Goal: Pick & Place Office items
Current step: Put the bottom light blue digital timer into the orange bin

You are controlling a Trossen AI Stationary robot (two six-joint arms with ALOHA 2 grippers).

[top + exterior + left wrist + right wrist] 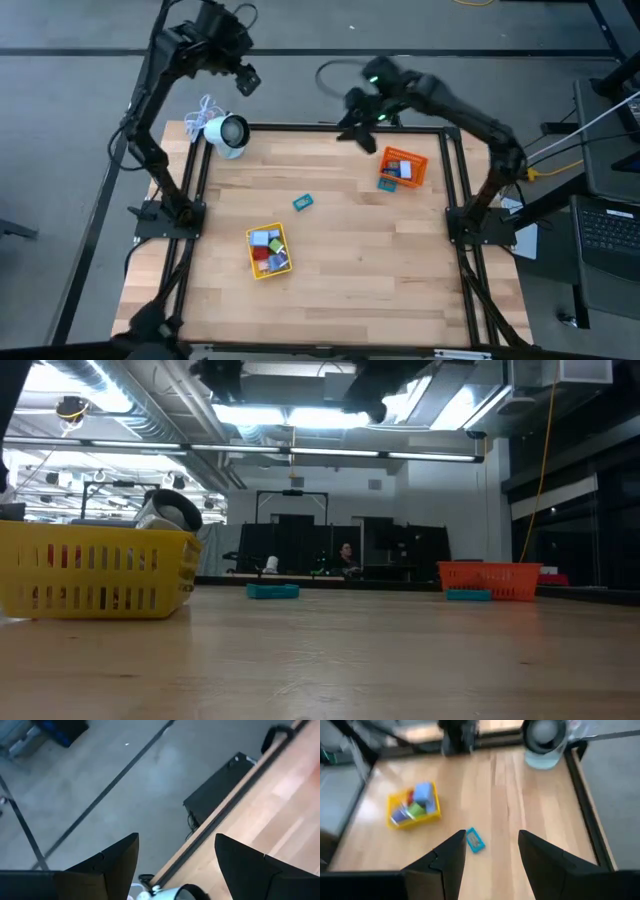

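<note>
Looking across the pale wooden surface (330, 270) from its near edge, we first met the yellow rectangular plastic tray (268, 251), which held several small blocky office items in blue, red and green (415, 800). Beyond it, near the middle of the surface and well apart from both trays, a single teal blocky piece (303, 202) lay flat on the wood. Farther back on the right side sat the orange rectangular plastic tray (403, 167), with a few blue and light pieces (400, 170) inside it and another teal piece (468, 595) just beside its near side. At the far left corner rested the white round device with a cord (228, 134). The right gripper (357, 131) hung above the far edge, its fingers apart and empty. The left gripper (246, 80) was held beyond the far left corner, over the grey floor (125, 785), fingers also apart, gripping nothing.
</note>
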